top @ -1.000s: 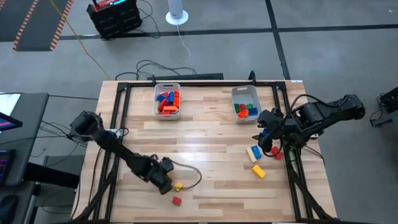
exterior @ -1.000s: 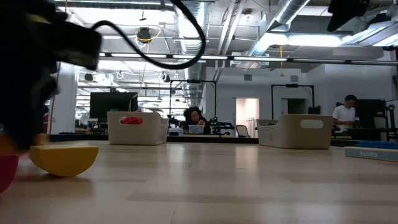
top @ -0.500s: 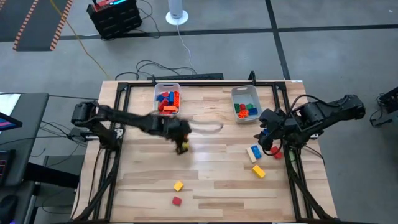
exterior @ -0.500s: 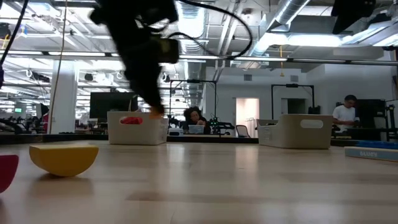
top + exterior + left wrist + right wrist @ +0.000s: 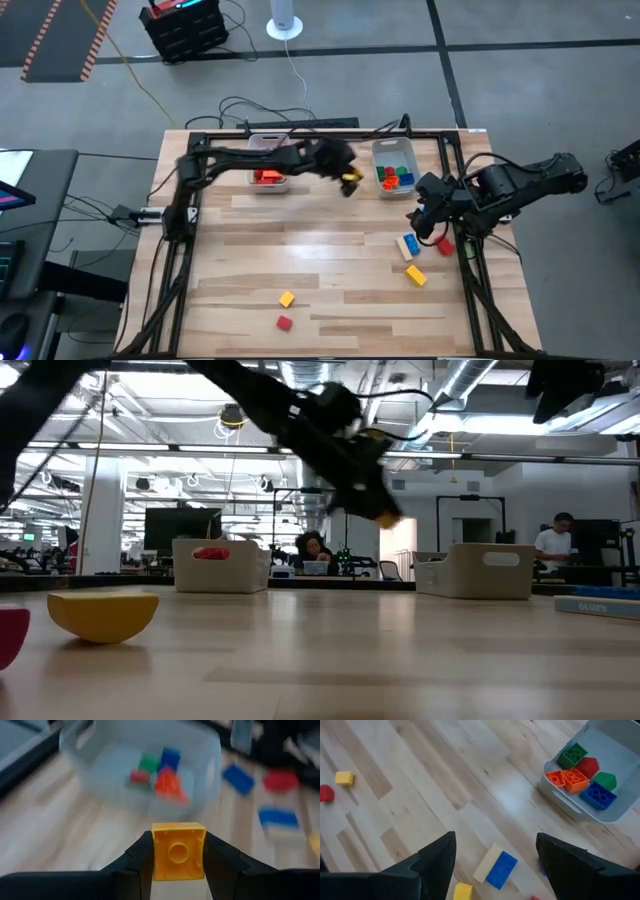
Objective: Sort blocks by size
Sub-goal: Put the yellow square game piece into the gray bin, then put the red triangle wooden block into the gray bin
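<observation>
1. The left gripper [image 5: 349,184] pinches a small yellow brick [image 5: 178,851] between its two fingers, up in the air between the two bins at the far side of the table [image 5: 330,270]. It grips the brick by its flat side walls, with its hollow underside facing the wrist camera.
2. On the left, the left bin [image 5: 268,176] holds red, orange and blue bricks. The arm covers part of it.
3. Near the front edge of the table lie a small yellow block [image 5: 287,298] and a small red block [image 5: 284,322], close together.
4. Further right, the right bin [image 5: 394,165] holds small stubby bricks: green, red, orange and blue. The held brick looks stubby too, so I think it belongs there.
5. On the right side lie a tan and blue long brick [image 5: 408,245], another yellow brick [image 5: 415,276] and a red one [image 5: 444,244].
6. The right gripper [image 5: 426,218] hangs over those, fingers spread wide, holding nothing.
7. The bricks look light, hard and smooth. They will not squash or break. They may slip, so squeeze the flat sides near the middle, not the corners or the bumpy top.
</observation>
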